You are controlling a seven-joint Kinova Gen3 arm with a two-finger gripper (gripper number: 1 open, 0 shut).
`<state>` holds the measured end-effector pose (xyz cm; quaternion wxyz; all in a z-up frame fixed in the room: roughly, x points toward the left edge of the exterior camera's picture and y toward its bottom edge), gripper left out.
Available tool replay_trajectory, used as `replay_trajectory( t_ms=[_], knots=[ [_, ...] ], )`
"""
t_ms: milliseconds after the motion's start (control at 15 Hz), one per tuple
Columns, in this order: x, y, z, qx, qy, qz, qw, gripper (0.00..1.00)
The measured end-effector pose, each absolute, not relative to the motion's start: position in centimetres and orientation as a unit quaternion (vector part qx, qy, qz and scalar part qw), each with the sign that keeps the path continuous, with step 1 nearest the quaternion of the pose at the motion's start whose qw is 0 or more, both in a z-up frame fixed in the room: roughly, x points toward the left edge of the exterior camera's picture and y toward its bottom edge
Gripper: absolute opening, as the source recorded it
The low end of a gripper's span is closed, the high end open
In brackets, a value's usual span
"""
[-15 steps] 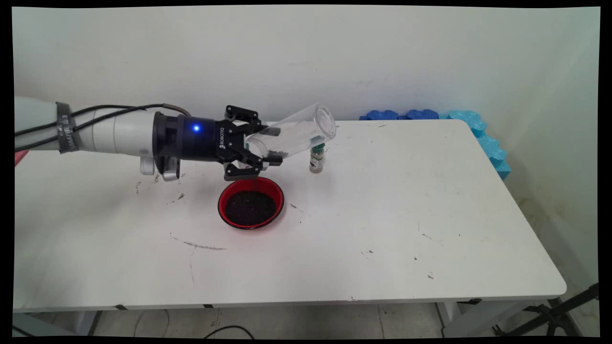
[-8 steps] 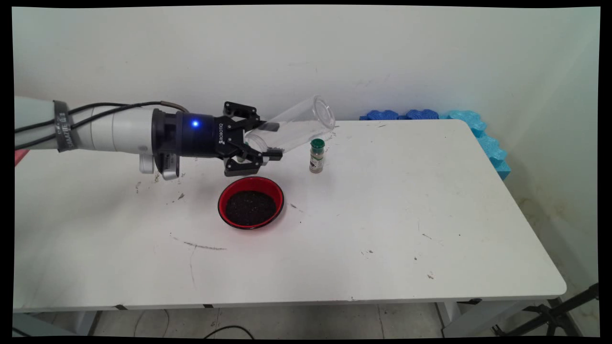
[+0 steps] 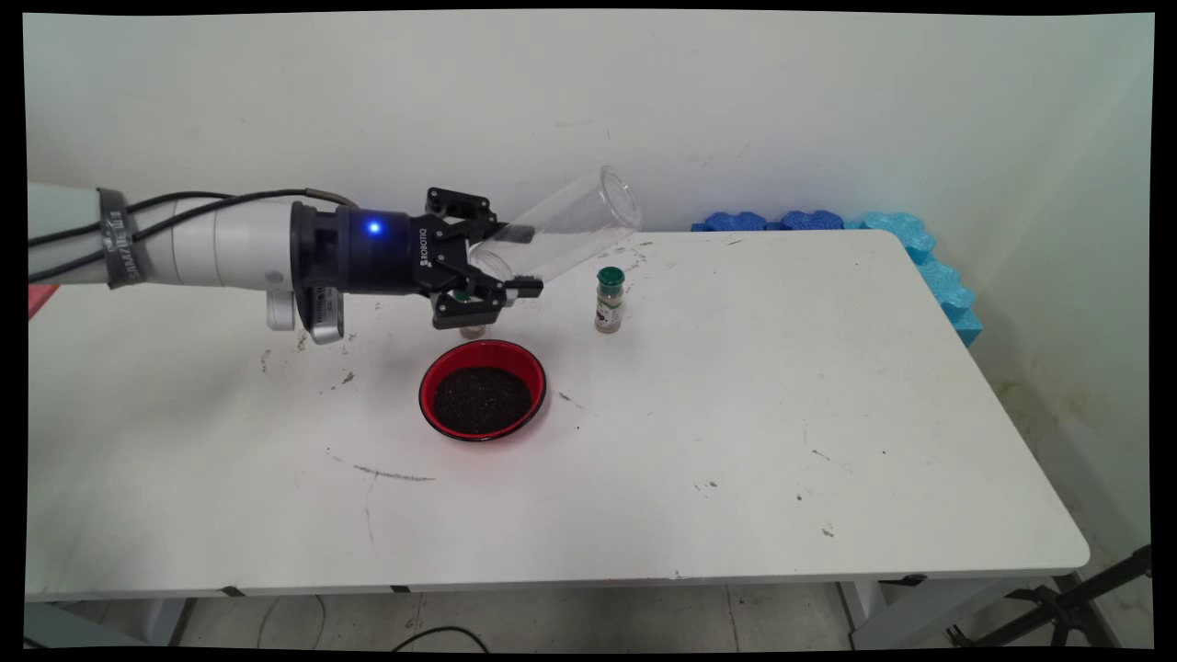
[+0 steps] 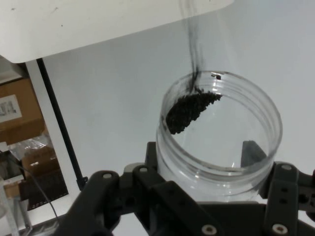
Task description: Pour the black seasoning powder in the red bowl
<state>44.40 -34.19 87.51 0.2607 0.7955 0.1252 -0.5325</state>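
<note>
My gripper (image 3: pixel 524 260) is shut on the lower end of a clear plastic jar (image 3: pixel 575 225). The jar hangs tilted above the table, its closed base pointing up and to the right, towards the wall. In the hand view a small heap of dark grains (image 4: pixel 189 110) clings inside the jar (image 4: pixel 224 147), between my fingers. Just below and in front of the gripper, a red bowl (image 3: pixel 436 372) filled with dark grains stands on the table. A small spice bottle (image 3: pixel 609 300) with a green cap stands upright to the right of the gripper, apart from the jar.
Blue foam pieces (image 3: pixel 828 221) lie along the table's back right edge and corner. Dark specks and smudges mark the white table (image 3: pixel 736 414) around the bowl. Black cables run along the arm on the left.
The jar's base has swung upward, away from the spice bottle, and the gripper has risen slightly and drawn back to the left. Bowl and bottle have not moved.
</note>
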Motion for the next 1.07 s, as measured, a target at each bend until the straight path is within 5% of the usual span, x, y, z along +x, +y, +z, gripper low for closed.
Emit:
replay_trajectory(
  t_ms=[1067],
  knots=[
    [44.70, -34.99, 87.69, 0.813, 0.074, -0.493, 0.301, 0.00]
  ],
)
